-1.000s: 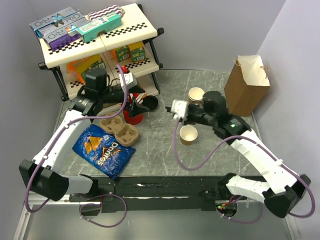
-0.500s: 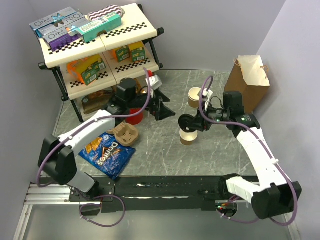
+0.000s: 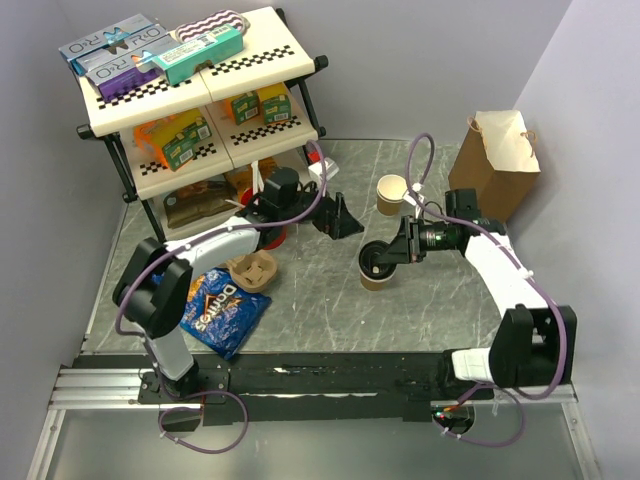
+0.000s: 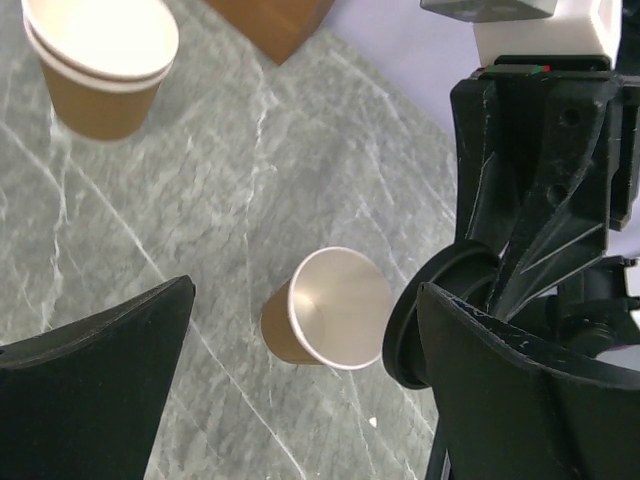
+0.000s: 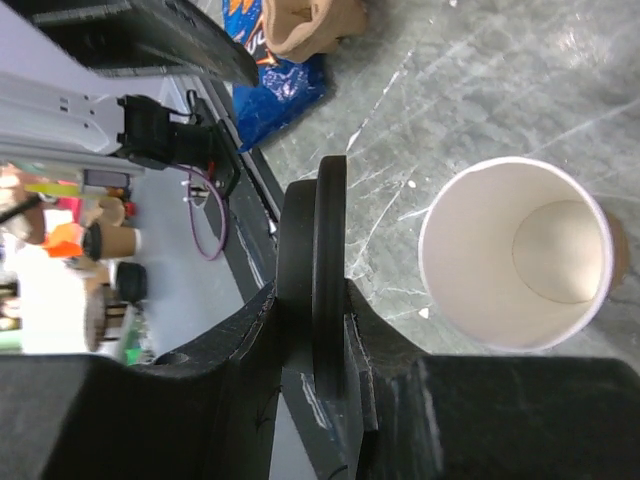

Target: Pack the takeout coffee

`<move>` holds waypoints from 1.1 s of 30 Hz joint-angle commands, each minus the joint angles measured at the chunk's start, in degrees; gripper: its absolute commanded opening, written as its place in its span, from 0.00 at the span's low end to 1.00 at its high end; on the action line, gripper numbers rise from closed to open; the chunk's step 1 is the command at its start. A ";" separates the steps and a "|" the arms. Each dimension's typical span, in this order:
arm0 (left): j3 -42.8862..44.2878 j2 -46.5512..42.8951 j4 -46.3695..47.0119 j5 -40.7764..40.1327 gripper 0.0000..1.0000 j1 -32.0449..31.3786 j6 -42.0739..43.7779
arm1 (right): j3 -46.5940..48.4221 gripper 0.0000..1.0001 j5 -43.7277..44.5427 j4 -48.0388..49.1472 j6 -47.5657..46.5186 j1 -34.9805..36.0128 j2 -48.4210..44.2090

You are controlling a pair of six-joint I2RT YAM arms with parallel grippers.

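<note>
Right gripper (image 3: 386,256) is clenched on one black lid (image 5: 328,250), pinched on edge with the disc tilted, its round face up. It sits left of the paper bag (image 3: 495,168) and nearer the arm bases than the bag.

Left gripper (image 3: 337,216): jaws spread wide, nothing between them, hovering further left of the bag and facing back toward it.

Takeout coffee is in two parts right now:
- 1 tan cup (image 3: 373,279), mouth open, on the counter (image 3: 330,310) left of the bag and toward the bases.
- its lid, in the right gripper just beside the cup rim. The right wrist view shows a small gap, not touching.

Counts on the counter:
- 2 open tan cup positions: the one above, plus a far cup (image 3: 391,193) just left of the bag. The left wrist view shows a double rim there, so it looks like two nested.
- 1 paper bag, upright, with handles.
- 1 pulp cup carrier (image 3: 250,268), well left of the bag.
- 1 blue chips bag (image 3: 215,308), further left again and nearer the bases.
- 1 red cup (image 3: 269,237), partly hidden behind the left arm.
- 1 three-tier shelf rack (image 3: 262,55), far left of the bag, stacked with boxes.
</note>
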 commanded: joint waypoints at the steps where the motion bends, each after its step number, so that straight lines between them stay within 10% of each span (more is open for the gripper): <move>1: 1.68 2.03 3.32 -0.55 0.99 -0.45 -1.80 | 0.24 0.20 -2.22 2.00 2.34 -0.82 2.09; 33: 4.31 11.87 1.22 8.24 0.99 -1.68 2.16 | 5.68 0.23 3.85 0.42 1.81 -3.01 15.81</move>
